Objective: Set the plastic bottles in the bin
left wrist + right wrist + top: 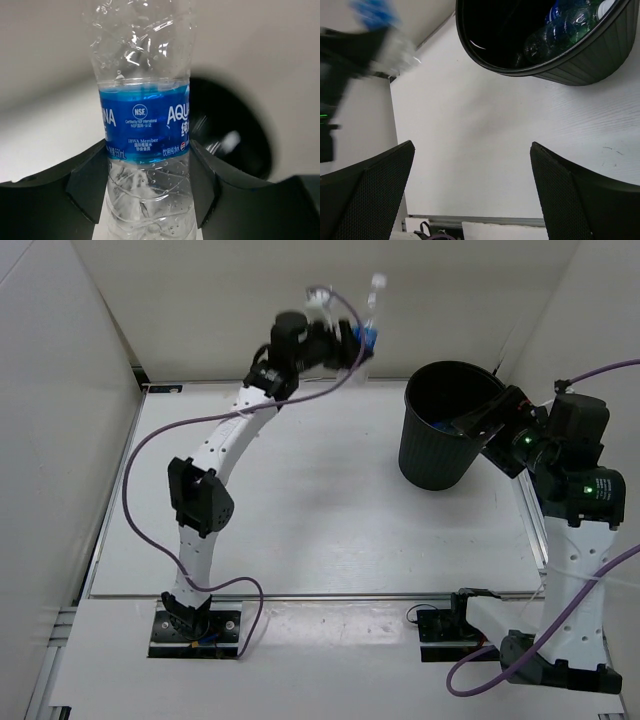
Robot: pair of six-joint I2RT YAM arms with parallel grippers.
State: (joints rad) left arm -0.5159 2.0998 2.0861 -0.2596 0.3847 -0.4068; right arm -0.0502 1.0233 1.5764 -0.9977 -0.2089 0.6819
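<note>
My left gripper is raised at the back of the table and opening around a clear plastic bottle with a blue label and white cap. In the left wrist view both fingers flank the bottle just below its label, with my left gripper around it. The black ribbed bin stands at the right, and shows dark behind the bottle. My right gripper hovers open at the bin's right rim. Inside the bin lie a green bottle and a blue-labelled one. My right gripper holds nothing.
White walls enclose the table on the left, back and right. A metal rail runs along the table's right edge. Purple cables loop beside both arms. The left arm with its bottle appears blurred at the upper left of the right wrist view.
</note>
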